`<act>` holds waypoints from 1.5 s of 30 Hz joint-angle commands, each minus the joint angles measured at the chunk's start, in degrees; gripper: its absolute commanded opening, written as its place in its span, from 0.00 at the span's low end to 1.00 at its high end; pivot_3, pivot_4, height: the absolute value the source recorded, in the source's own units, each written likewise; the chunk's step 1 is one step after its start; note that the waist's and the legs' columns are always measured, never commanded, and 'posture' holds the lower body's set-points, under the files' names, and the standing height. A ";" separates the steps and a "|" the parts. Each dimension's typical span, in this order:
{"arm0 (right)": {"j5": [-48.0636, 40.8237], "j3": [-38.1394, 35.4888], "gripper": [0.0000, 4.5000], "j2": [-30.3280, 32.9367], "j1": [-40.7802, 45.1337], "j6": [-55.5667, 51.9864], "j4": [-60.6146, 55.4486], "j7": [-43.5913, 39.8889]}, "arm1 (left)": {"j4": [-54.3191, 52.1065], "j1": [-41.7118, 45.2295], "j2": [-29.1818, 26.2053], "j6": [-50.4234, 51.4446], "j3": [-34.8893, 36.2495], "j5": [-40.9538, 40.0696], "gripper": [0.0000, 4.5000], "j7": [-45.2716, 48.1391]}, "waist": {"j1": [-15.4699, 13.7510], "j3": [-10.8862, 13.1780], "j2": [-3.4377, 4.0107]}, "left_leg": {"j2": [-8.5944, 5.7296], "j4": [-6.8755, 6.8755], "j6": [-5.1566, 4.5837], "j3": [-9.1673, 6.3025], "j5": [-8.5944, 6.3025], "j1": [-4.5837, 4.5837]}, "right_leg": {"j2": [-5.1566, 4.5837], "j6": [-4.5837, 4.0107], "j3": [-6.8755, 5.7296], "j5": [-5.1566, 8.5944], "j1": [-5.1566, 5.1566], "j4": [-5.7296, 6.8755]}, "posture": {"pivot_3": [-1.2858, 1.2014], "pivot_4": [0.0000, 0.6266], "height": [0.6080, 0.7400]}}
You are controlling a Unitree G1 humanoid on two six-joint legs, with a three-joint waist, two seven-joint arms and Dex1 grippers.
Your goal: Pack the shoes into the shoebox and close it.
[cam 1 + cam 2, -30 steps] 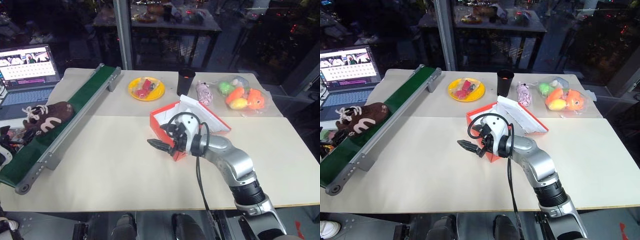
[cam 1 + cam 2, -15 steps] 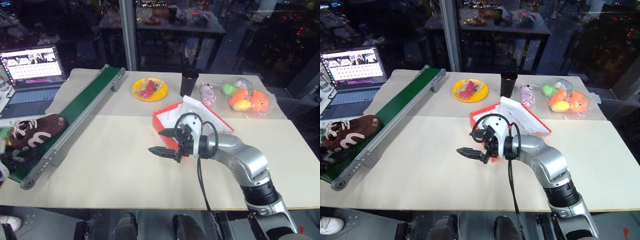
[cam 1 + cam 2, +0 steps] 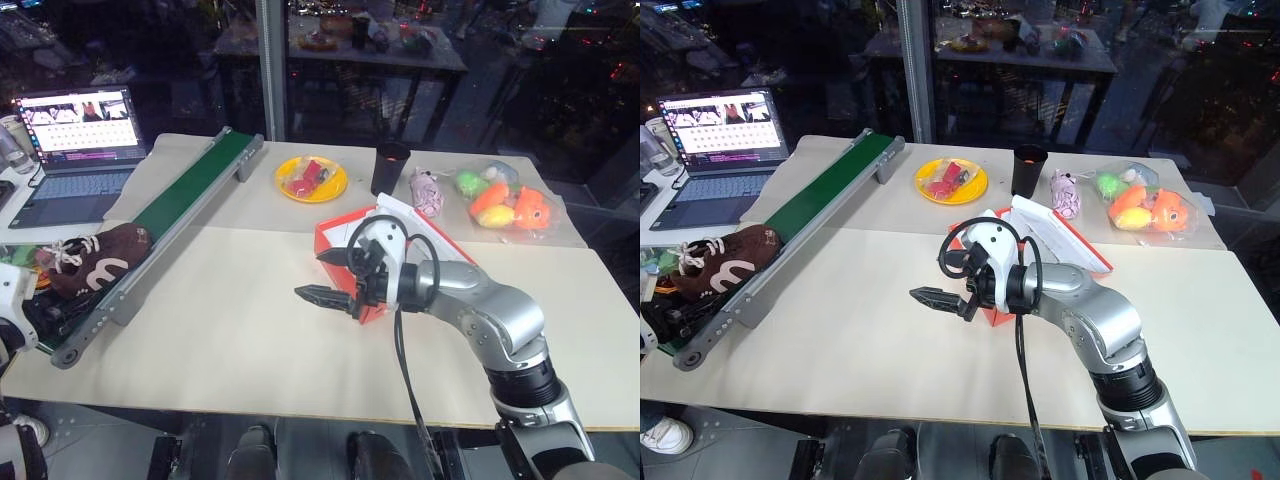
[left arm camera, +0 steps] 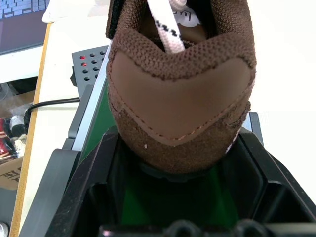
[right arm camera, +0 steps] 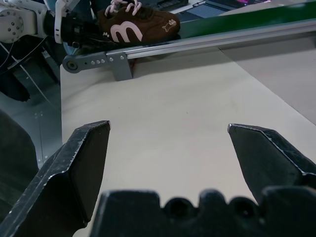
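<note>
I had the left tool (image 4: 173, 197) at the heel of a brown shoe (image 3: 95, 256) lying on the green conveyor (image 3: 180, 195), fingers flanking it; grip uncertain. My right tool (image 3: 940, 290) hung spread and empty beside the open red shoebox (image 3: 335, 245) on the desk (image 3: 230, 340).

— How's your light?
— Even and bright from above on my table (image 3: 250, 340); soft shadows only. Behind the glass it's dark, speckled with small lights.
— Focus?
— The shoe (image 4: 180, 94) at my left wrist is sharp.
</note>
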State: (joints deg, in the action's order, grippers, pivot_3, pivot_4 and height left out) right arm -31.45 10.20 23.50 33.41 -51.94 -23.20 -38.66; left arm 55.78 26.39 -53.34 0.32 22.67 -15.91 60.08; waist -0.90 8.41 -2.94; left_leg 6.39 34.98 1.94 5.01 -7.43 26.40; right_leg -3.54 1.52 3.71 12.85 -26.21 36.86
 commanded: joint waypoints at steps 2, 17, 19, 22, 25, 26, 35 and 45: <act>-1.46 -2.80 1.00 -0.43 0.93 0.30 -1.05 1.08 | -22.11 3.78 3.98 9.88 0.70 -7.27 0.51 -3.47 | 0.21 -0.03 -0.26 | 0.03 0.09 0.00 -0.01 0.02 0.04 | 0.03 0.02 -0.02 -0.01 0.01 0.02 | 0.52 0.24 0.97; -32.59 -37.09 1.00 -20.31 11.08 -4.86 14.66 34.67 | -62.20 10.06 25.10 34.80 -11.77 -19.24 0.51 -19.56 | 1.75 0.01 -0.22 | 0.03 0.19 -0.52 -0.18 0.38 -0.01 | 0.20 0.65 0.08 -0.29 0.11 0.18 | 0.52 0.24 0.97; -33.69 -37.05 1.00 -20.43 11.12 -4.45 14.38 36.27 | -63.57 10.83 27.33 35.82 -14.19 -19.23 0.51 -19.98 | 1.94 0.02 -0.19 | 0.02 0.21 -0.54 -0.20 0.39 -0.01 | 0.21 0.67 0.09 -0.30 0.12 0.20 | 0.52 0.24 0.97; -34.71 -36.32 1.00 -20.16 10.99 -3.86 13.90 37.59 | -64.19 11.30 29.24 36.56 -16.21 -19.25 0.51 -20.19 | 2.42 0.02 -0.10 | 0.01 0.21 -0.56 -0.22 0.40 -0.02 | 0.22 0.68 0.14 -0.30 0.13 0.19 | 0.52 0.24 0.97; -34.73 -35.29 1.00 -20.23 11.00 -2.76 13.62 38.39 | -63.40 11.35 30.58 35.61 -18.06 -18.44 0.51 -19.43 | 2.89 0.06 -0.03 | 0.00 0.21 -0.59 -0.30 0.41 -0.02 | 0.27 0.68 0.17 -0.30 0.13 0.20 | 0.52 0.24 0.97; -34.90 -35.15 1.00 -20.35 11.09 -2.44 13.52 38.64 | -63.23 11.32 30.99 35.48 -18.47 -18.25 0.51 -19.41 | 3.03 0.07 -0.03 | -0.01 0.21 -0.59 -0.31 0.41 -0.02 | 0.27 0.69 0.17 -0.30 0.13 0.20 | 0.52 0.24 0.97; -40.59 -35.09 1.00 -18.73 10.40 -2.91 8.46 41.35 | -59.03 11.88 31.92 33.36 -18.06 -16.12 0.51 -19.42 | 3.23 0.09 0.02 | -0.03 0.21 -0.60 -0.35 0.42 -0.01 | 0.26 0.73 0.19 -0.28 0.15 0.19 | 0.52 0.24 0.97; -44.20 -30.23 1.00 -16.62 8.31 -2.09 6.23 42.81 | -57.19 13.07 33.10 31.71 -18.70 -15.64 0.51 -19.04 | 3.45 0.14 0.09 | -0.04 0.20 -0.60 -0.38 0.42 -0.01 | 0.27 0.75 0.20 -0.26 0.16 0.18 | 0.52 0.24 0.97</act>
State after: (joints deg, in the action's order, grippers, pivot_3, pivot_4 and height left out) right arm -73.49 -21.49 6.75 41.53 -55.27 -14.67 4.48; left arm -0.12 37.55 -20.82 33.30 3.93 -31.44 41.11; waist 2.55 8.55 -2.86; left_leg 6.35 35.19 1.34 4.63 -7.01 26.39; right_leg -3.27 2.27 3.92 12.58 -26.04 37.03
